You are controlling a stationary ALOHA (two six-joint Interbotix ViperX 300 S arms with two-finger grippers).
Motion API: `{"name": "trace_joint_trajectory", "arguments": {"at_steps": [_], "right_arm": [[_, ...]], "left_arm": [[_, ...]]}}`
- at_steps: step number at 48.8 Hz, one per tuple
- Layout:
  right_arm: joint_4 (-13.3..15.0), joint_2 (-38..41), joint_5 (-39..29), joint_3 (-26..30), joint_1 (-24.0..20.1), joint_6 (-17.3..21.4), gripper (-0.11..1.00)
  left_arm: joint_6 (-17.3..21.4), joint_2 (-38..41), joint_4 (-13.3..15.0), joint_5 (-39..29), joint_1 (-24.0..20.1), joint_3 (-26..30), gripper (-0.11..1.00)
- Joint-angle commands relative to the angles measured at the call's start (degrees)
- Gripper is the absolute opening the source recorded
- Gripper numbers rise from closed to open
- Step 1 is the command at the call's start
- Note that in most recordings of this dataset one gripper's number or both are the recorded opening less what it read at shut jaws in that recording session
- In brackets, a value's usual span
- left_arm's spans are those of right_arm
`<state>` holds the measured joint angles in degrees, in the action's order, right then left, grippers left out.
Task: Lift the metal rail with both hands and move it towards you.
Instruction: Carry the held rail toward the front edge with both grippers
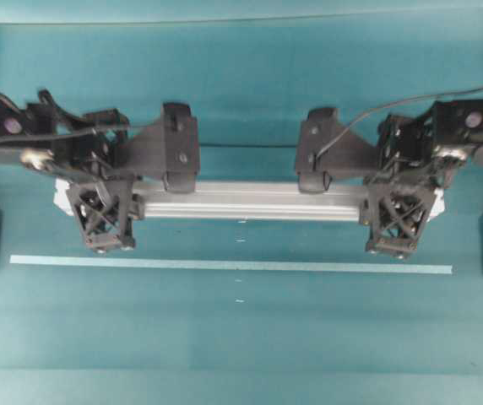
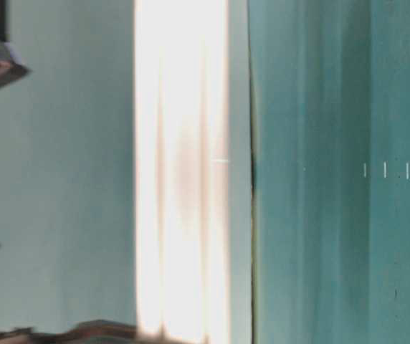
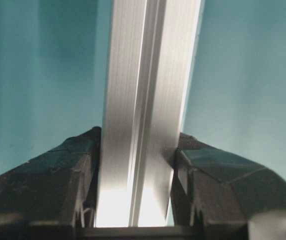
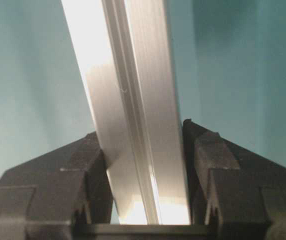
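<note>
Pincers clench our aluminium extrusion rail (image 1: 250, 201) near both ends: left pincer (image 1: 103, 215) and right pincer (image 1: 399, 221) each grasp it between lattice fingers. We see the rail held crosswise well above the teal counter (image 1: 241, 337), just beyond the pale tape strip (image 1: 230, 265).

1. The left gripper (image 1: 102, 215) points down from an arm reaching in from the left, its fingers (image 3: 58, 180) clamped on the metal rail (image 1: 250, 201).
2. The right gripper (image 1: 398, 218) mirrors it from the right side, fingers (image 4: 233, 175) pressed against the rail's sides.
</note>
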<state>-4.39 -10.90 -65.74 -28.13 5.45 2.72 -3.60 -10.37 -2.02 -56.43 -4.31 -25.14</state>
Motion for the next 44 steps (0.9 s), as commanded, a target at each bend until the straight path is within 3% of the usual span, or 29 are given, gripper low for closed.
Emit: {"name": "trace_joint_trajectory", "arguments": {"at_steps": [1, 12, 29, 44], "right_arm": [[-1.05, 0.88, 3.87, -0.97, -0.62, 1.93, 0.42], [-1.32, 3.25, 9.05, -3.52, -2.02, 1.85, 0.42], [-2.81, 6.42, 17.05, -7.03, -3.78, 1.93, 0.42], [-2.81, 8.88, 20.65, -7.91, -4.66, 1.85, 0.42]], "left_arm": [[-2.72, 0.26, 0.0, 3.87, -0.26, -0.97, 0.31], [-2.9, 1.85, 0.0, 9.49, 0.7, -4.75, 0.31], [-3.16, 5.36, 0.09, 12.92, 1.67, -7.47, 0.31], [-7.03, 6.59, 0.09, 19.34, 3.69, -10.99, 0.31]]}}
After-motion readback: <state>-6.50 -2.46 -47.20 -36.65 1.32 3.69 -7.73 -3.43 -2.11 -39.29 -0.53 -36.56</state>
